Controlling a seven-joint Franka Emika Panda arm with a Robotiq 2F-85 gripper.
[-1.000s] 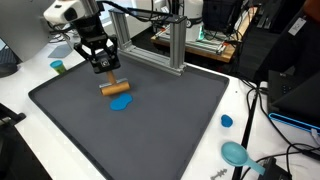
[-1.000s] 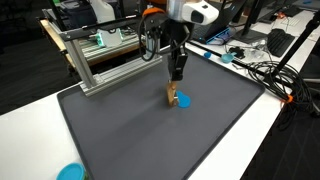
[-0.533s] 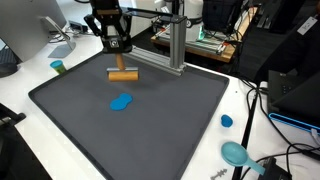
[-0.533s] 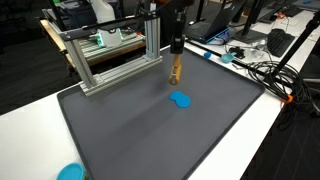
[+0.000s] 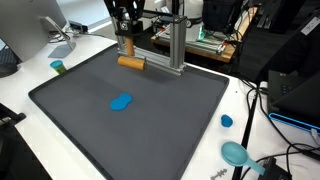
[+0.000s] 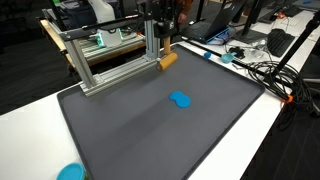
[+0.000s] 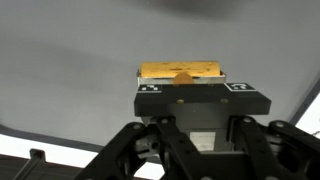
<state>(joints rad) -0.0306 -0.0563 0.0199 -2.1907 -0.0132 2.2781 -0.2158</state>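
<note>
While aloft in gripper [image 5: 126, 54], tan oblong roller [image 5: 138, 63].

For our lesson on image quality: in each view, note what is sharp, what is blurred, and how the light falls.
Wrist view: the wooden roller in the gripper is fairly sharp, the gripper body near the lens soft, the grey mat featureless. Both exterior views: even light, no glare on the mat, barely a shadow under the blue piece; the arm is cropped at the top.

pincer [image 5: 134, 13] points down, jaws clamped, high up.
</note>
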